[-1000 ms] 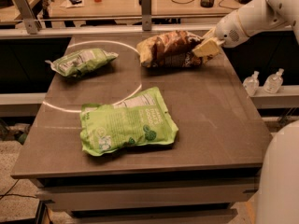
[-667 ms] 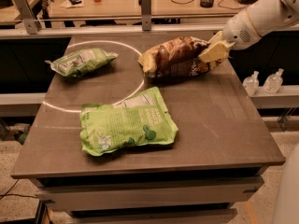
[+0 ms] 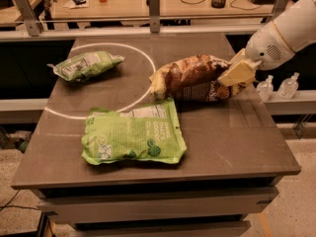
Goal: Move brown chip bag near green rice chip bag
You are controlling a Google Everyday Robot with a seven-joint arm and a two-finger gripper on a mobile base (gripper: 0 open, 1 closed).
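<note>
The brown chip bag point(image 3: 195, 77) is dark brown and glossy with pale yellow ends. It hangs just above the table, right of centre. My gripper point(image 3: 237, 72) is shut on the bag's right end, coming in from the right on a white arm. The green rice chip bag point(image 3: 132, 135) is large, flat and lime green with a white label. It lies on the table at front centre, just below and left of the brown bag. The brown bag's left end is close to its upper right corner.
A smaller green-and-white bag point(image 3: 85, 65) lies at the table's back left. A white circle line is marked on the dark table point(image 3: 232, 142). Two small bottles point(image 3: 279, 87) stand on a ledge to the right. A desk with clutter runs behind.
My gripper has carried the brown chip bag forward from the back of the table toward the green rice chip bag. The large green bag has shifted slightly; the smaller one has not moved.
</note>
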